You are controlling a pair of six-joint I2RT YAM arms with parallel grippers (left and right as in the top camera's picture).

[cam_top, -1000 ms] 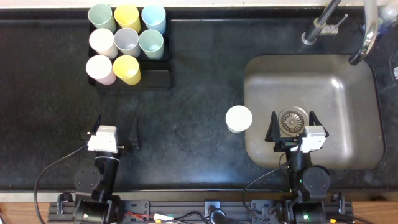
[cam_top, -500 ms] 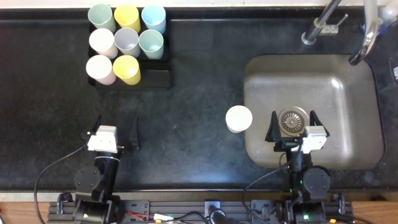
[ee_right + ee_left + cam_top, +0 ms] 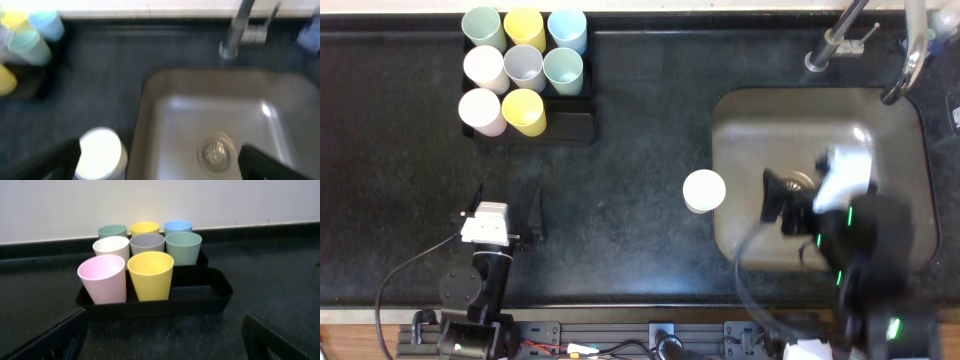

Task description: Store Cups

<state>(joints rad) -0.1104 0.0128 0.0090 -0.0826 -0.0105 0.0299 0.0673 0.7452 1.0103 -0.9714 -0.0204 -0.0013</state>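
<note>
Right pincer point(image 3: 160, 167) spread above sink point(image 3: 880, 120) beside lone white cup point(image 3: 704, 190), likely bound for empty near-right slot of tray point(image 3: 572, 128); left pincer point(image 3: 507, 209) spread, idle

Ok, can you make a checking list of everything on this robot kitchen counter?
Surface: black counter, bare in the middle.
Job's things: eight cups in a black tray, one slot free; white cup on the counter beside the sink.
Clutter: a bluish item in the far right corner.
Grippers: left gripper open, facing the tray; right gripper open, above the sink's left side.
Cables: black cables by the arm bases.
Surroundings: faucet behind the sink.
</note>
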